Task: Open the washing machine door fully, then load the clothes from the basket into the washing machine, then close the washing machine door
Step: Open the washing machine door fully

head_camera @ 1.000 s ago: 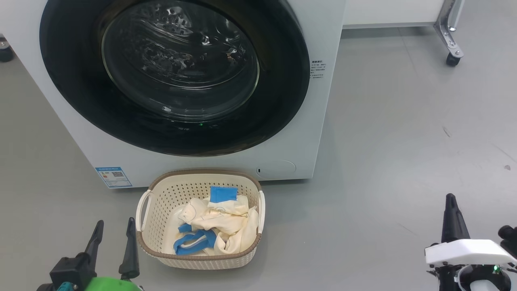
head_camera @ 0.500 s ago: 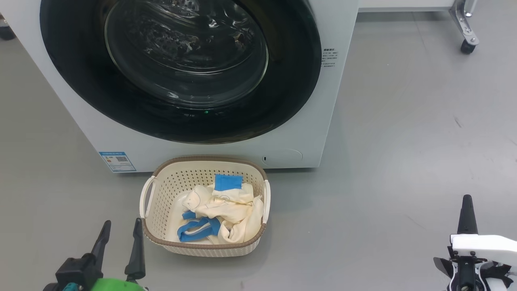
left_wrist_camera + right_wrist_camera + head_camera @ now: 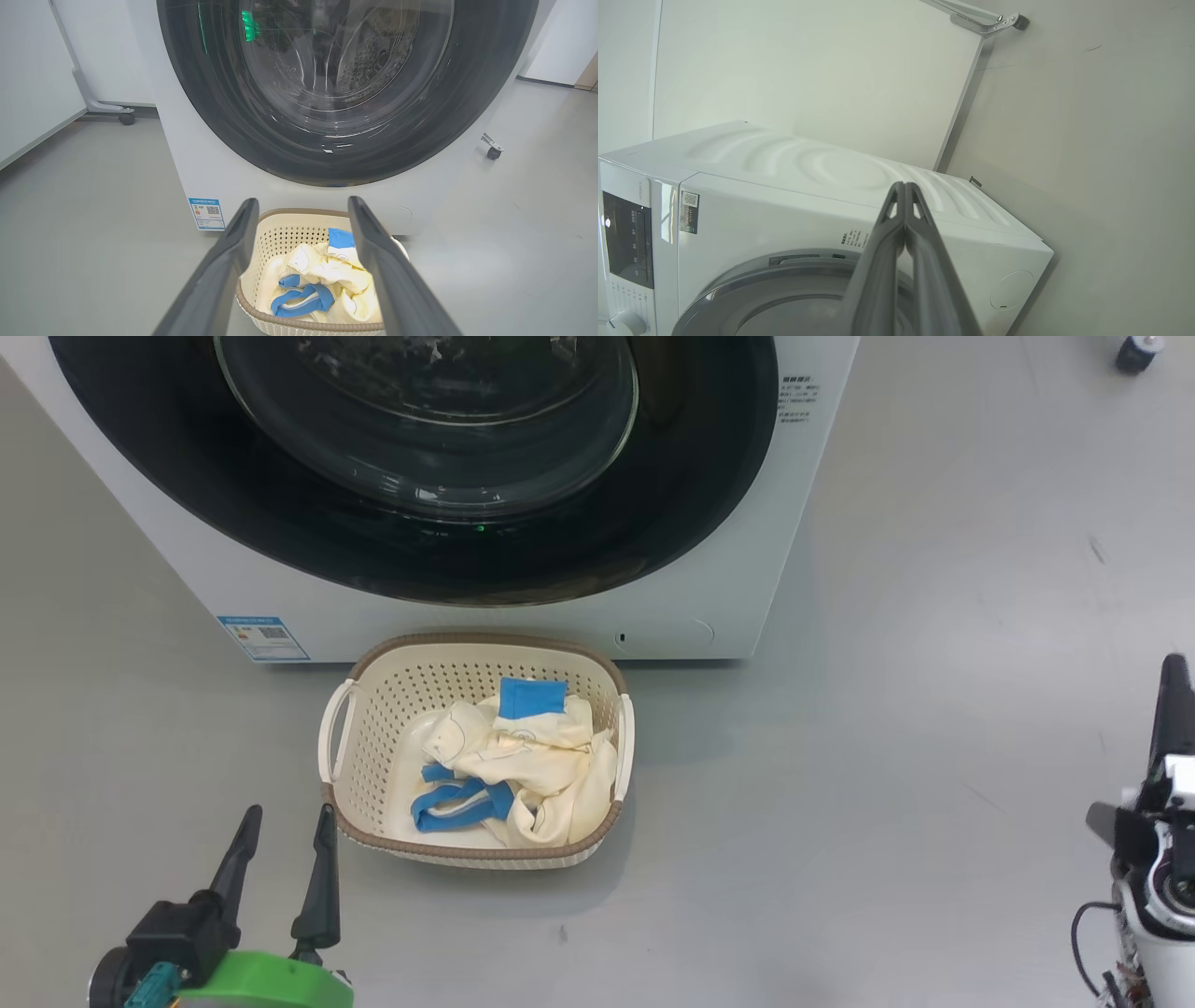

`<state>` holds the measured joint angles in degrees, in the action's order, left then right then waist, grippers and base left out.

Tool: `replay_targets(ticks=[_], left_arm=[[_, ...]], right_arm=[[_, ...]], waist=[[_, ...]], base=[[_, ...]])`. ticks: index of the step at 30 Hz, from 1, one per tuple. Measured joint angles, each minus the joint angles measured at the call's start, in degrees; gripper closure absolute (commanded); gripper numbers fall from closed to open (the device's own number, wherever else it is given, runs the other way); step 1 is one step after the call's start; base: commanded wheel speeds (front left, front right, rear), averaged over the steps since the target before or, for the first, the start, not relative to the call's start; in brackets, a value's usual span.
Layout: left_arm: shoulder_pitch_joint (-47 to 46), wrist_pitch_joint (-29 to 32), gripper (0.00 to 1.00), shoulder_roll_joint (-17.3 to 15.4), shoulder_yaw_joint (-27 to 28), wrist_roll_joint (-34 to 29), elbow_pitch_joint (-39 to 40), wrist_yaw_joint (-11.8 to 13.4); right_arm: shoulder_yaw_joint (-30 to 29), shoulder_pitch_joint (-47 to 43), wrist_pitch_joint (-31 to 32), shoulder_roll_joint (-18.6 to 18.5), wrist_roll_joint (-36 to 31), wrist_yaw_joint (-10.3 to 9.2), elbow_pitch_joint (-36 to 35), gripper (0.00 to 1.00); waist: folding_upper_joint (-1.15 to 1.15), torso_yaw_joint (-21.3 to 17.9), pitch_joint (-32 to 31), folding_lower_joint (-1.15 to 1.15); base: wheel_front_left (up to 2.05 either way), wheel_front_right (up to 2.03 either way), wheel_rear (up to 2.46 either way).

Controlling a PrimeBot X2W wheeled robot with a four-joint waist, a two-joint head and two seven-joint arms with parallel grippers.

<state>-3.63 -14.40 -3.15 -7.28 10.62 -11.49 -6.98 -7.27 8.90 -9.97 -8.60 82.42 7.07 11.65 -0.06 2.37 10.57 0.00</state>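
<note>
Left gripper (image 3: 288,809) is at the near left of the floor (image 3: 887,728). Fingers well apart, nothing btw them. Tips point toward the near-left corner of the basket (image 3: 387,705), close to it but not touching. Right gripper (image 3: 1174,665) is far over at near right, well apart from everything else, fingers pressed together & holding nothing. In right wrist view the two fingers meet along their length, w/ a ribbed white side & the front of the washing machine (image 3: 784,163) behind them.

Basket stands on the floor, centre-left. Its far rim is just before the washing machine's bottom front edge; can't tell if they touch. Clothes (image 3: 537,761) lie inside in a crumpled heap, mostly toward the basket's right & near sides. Cream fabric w/ a blue band on top at the far side & looped blue trim at near left. Bare basket bottom shows at left.

Beyond it is the white front of the washing machine, w/ a blue label (image 3: 262,638) at its lower-left corner & a small round cover (image 3: 665,635) at lower right. Washing machine door (image 3: 719,485) stands slightly ajar from that front, w/ a glossy black rim round the glass bowl. Drum holes show thru the glass in left wrist view. Ctrl panel (image 3: 627,238) & knob (image 3: 621,322) are at the front's top end. A caster (image 3: 1137,350) is on the floor at far right.
</note>
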Motion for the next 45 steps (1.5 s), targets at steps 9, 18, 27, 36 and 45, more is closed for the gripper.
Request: replay_targets(ticks=[9,18,27,36,45], left_arm=[[-2.72,0.00,0.00,-0.78,0.22,-0.01,0.91,0.00],[-4.38,0.00,0.00,-0.97,0.55,-0.01,2.12,0.00],[-6.07,-0.01,0.00,-1.42,1.26,-0.01,4.10,0.00],[-8.22,-0.01,0.00,-1.33,1.29,0.00,5.48,0.00],[-9.82,-0.01,0.00,-0.90,1.30,0.01,6.23,0.00]], right_arm=[[-1.02,6.33,4.68,-4.34,5.50,0.00,-2.83,1.00],[-1.62,11.48,8.95,-7.59,8.15,0.00,-3.69,1.00],[-2.45,17.81,12.21,-9.03,10.83,0.00,-4.97,1.00],[-0.04,25.44,17.46,-10.38,12.48,0.00,-5.99,1.00],[2.89,32.39,22.69,-11.17,13.04,0.00,-6.23,1.00]], waist=[[0.00,0.81,5.09,0.00],[0.00,1.84,9.02,0.00],[0.00,2.78,13.80,0.00],[0.00,3.47,19.00,0.00],[0.00,4.40,23.01,0.00]], base=[[0.00,0.00,0.00],[0.00,0.00,0.00],[0.00,0.00,0.00],[0.00,0.00,0.00],[0.00,0.00,0.00]])
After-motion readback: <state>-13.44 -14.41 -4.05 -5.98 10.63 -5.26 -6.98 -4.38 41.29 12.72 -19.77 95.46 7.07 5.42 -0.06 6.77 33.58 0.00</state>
